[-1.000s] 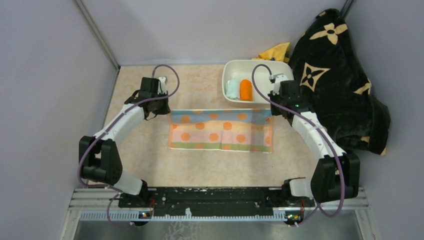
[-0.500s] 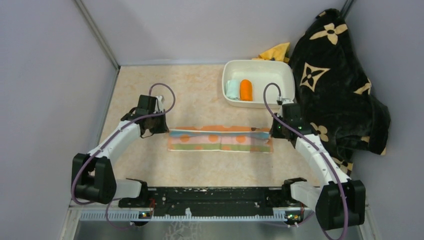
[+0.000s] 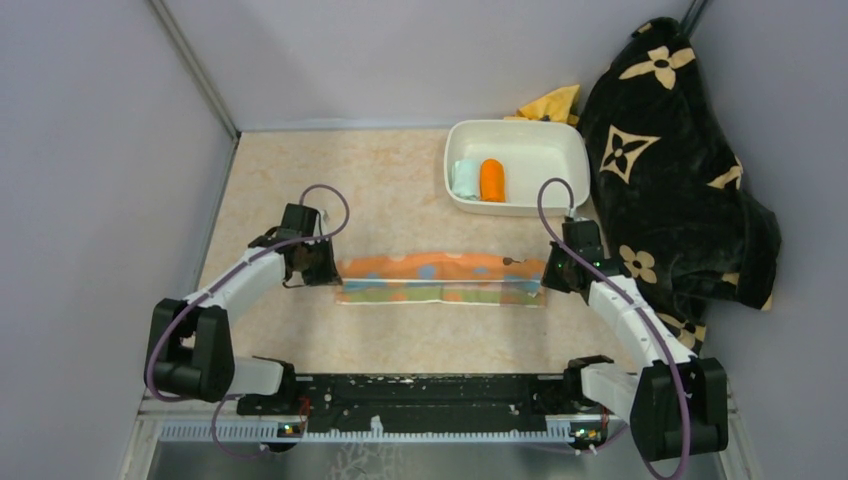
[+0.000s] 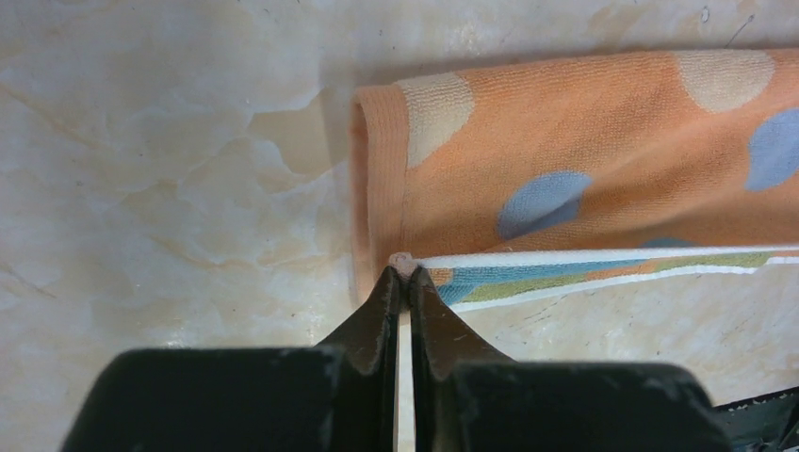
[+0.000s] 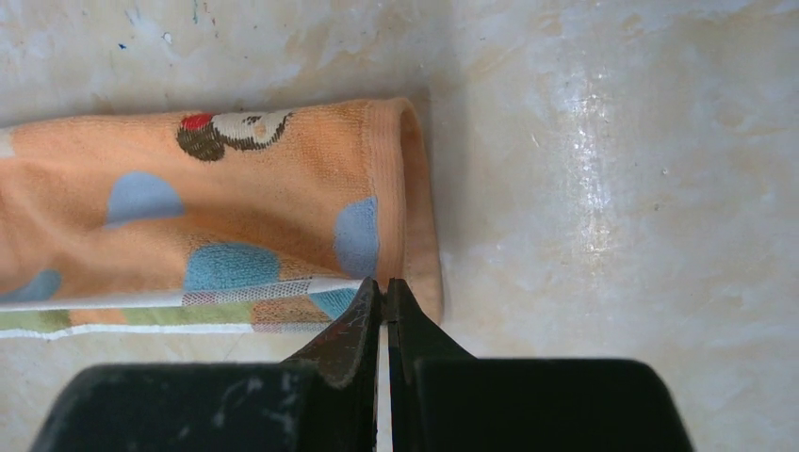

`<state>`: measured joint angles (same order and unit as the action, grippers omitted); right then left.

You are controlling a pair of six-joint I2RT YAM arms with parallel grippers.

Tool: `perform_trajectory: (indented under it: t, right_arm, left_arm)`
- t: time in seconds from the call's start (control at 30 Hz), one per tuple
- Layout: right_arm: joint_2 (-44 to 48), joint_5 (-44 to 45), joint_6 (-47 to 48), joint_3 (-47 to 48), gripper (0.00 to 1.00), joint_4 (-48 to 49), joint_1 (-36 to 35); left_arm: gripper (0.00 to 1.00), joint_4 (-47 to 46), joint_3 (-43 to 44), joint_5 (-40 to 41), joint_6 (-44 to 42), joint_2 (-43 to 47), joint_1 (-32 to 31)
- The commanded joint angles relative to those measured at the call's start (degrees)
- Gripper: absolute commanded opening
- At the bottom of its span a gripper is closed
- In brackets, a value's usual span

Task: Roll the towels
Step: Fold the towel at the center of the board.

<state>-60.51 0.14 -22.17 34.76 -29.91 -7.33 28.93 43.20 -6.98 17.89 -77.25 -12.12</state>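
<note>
1. Marbled cream tabletop (image 3: 290,170), glossy and lightly scuffed, fills the floor of a booth with plain lilac-grey walls (image 3: 100,150).
2. Left gripper (image 4: 403,273): two black tapered fingers pressed tip to tip, with a nub of pink hem caught between them. It is clamped on the left end of the striped towel (image 3: 440,278).
3. Right gripper (image 5: 382,287): black fingers are closed to a hairline right on the ribbed hem at the towel's right end, pinching it.
4. That towel is looped terry, doubled over lengthwise into a long, narrow band stretched between the two grippers in the middle of the table. The side facing up is peach-orange with pale blue and cream dots. Near the right end there is a small printed figure in brown and red.
5. Along the near edge a sliver of the lower layer peeks out: teal, green and orange stripes with a white border.
6. Both ends show a soft rounded fold, slightly puffed off the table.
7. Farther back, a white oval tub (image 3: 560,135) holds the mint towel (image 3: 465,180) and the orange towel (image 3: 492,180), each a stubby roll, side by side and touching at the tub's left end.
8. Right of the tub, a plush black blanket (image 3: 670,160) with tan flowers slumps against the wall. A yellow cloth (image 3: 555,103) pokes out behind the tub.
</note>
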Motion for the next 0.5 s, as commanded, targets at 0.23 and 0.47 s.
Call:
perform_trajectory:
  t: [0.23,0.47]
  right_arm:
    - [2.2,-0.72,-2.84,1.93,0.24,-0.74,0.65]
    - [6.32,-2.2,-3.45,5.5,0.4,-4.28,0.65]
  left_arm:
    - [0.29,3.43,-0.58,-0.68,5.19,3.65,0.43]
    - [0.52,8.03,1.95,-0.81,7.05,10.81,0.43]
